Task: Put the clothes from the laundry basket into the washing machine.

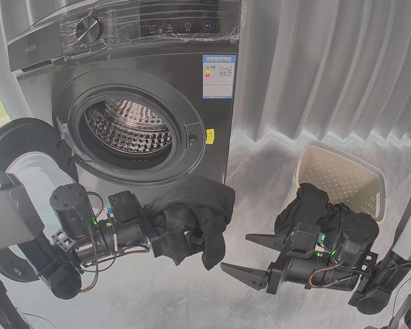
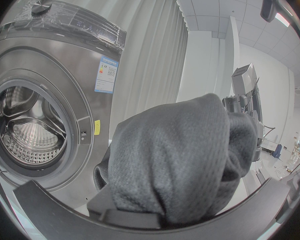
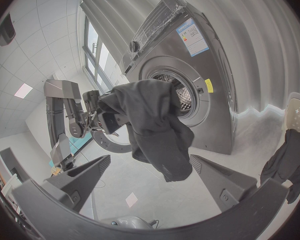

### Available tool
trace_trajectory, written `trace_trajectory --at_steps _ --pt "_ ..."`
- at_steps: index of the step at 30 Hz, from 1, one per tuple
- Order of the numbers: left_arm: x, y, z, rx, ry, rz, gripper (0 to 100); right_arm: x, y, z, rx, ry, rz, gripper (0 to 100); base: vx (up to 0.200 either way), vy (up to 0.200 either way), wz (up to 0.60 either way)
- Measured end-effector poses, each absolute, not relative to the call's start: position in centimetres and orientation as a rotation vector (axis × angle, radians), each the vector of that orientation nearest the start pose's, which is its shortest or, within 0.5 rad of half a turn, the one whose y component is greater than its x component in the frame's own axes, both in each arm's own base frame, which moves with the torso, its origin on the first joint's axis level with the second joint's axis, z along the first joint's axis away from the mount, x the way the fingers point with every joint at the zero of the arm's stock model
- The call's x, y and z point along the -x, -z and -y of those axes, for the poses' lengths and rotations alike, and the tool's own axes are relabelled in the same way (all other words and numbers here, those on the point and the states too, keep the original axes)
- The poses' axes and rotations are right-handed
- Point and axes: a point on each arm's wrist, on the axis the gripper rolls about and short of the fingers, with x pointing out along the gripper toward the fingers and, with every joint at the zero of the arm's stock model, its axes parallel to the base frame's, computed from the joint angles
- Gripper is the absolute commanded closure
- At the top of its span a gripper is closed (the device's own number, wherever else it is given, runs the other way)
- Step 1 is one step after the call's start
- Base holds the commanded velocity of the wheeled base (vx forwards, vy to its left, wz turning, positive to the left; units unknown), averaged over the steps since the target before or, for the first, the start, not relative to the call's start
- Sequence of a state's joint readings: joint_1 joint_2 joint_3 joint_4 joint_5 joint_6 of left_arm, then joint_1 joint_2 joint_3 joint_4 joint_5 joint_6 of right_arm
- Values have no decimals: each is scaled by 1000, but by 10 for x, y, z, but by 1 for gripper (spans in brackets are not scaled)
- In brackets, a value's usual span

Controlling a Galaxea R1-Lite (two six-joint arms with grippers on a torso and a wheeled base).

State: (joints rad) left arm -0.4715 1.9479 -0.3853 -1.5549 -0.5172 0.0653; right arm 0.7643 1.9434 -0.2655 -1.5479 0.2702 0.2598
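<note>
Closest to me, the right gripper (image 1: 235,252) hangs low over the grey floor (image 1: 178,298) with its two dark fingers (image 1: 242,274) spread wide, holding nothing and touching nothing. Level with it, the left gripper (image 1: 156,228) is clamped on a dark garment (image 1: 194,218), which bunches over the claw and droops below it, clear of the floor. The left wrist view has that cloth heaped right across its own claw, so the fingers are buried. The right wrist view looks across at the same claw from the side and shows the garment hanging in a long fold in front of the machine's opening, apart from it. A little further back on the right, the head view looks down into the pale laundry basket (image 1: 380,181), tipped toward the robot, with more dark clothes (image 1: 313,206) spilling over its near rim. Behind the left arm stands the washing machine (image 1: 169,76), its round door (image 1: 25,138) swung out to the left and the steel drum (image 1: 128,129) bare inside. A white curtain (image 1: 333,46) hangs behind it all.
</note>
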Motion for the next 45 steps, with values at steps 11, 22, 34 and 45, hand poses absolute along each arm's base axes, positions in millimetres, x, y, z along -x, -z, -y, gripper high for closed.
trace_trajectory --at_steps 11,22,34,45 --pt "-244 -118 124 -49 901 55 100 -190 -83 -180 -196 -979 -268 0 0 0 0" --pt "-242 -118 117 -41 658 33 100 -191 -86 -180 -199 -980 -254 0 0 0 0" --pt "-241 -112 116 -15 541 -5 100 -192 -88 -181 -204 -982 -243 0 0 0 0" --pt "-246 -105 117 -19 516 -30 100 -192 -93 -180 -209 -983 -223 0 91 0 0"
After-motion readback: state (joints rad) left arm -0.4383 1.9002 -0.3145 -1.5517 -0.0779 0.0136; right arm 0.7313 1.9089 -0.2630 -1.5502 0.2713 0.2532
